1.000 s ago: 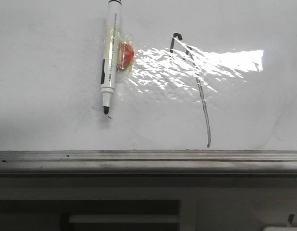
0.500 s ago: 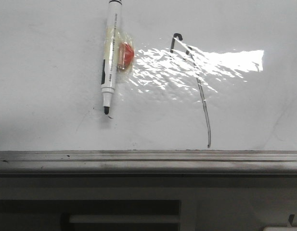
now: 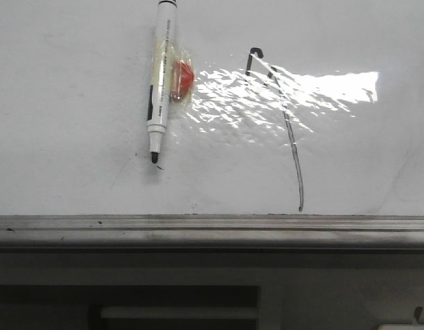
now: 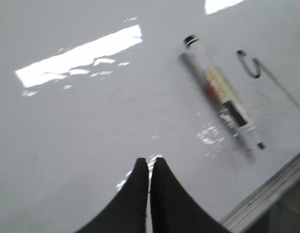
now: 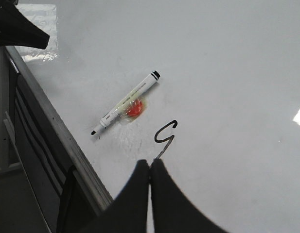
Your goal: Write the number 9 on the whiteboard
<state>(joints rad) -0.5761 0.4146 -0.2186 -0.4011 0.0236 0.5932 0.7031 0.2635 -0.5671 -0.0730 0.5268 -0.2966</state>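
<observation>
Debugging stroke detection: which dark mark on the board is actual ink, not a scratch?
The number 9 right of the marker: a bold hook with a long curved tail. The whiteboard scratches are faint, thin and grey.

Each wrist view shows two fingers [image 4: 135,199] of its own arm: matte black, smooth, tapering in a curve to narrow tips. The right arm's fingers [image 5: 164,194] look the same, unmarked, with no screws or cables visible.
</observation>
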